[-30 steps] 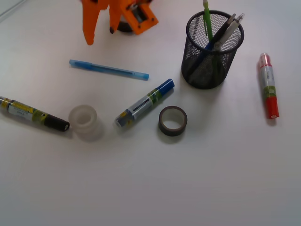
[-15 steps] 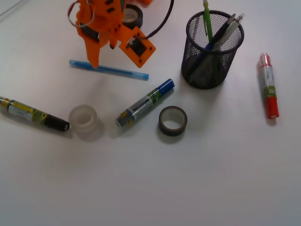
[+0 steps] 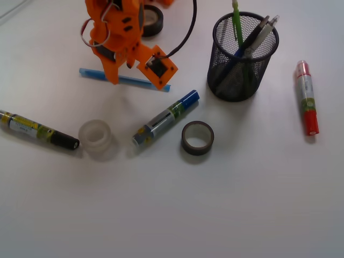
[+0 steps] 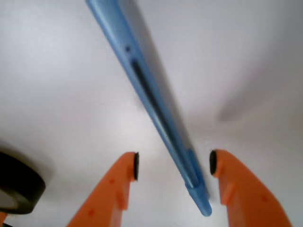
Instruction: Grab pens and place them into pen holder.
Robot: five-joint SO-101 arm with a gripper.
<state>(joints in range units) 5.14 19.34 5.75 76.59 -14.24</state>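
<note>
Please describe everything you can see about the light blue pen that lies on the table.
The light blue pen is slim, made of what looks like translucent plastic, with a darker line along its barrel in the wrist view. It lies flat on the white table, running from upper left to lower right in the front view, left of the pen holder. The open gripper straddles it; the pen sits between the two fingers, nearer one, and no contact is visible.
</note>
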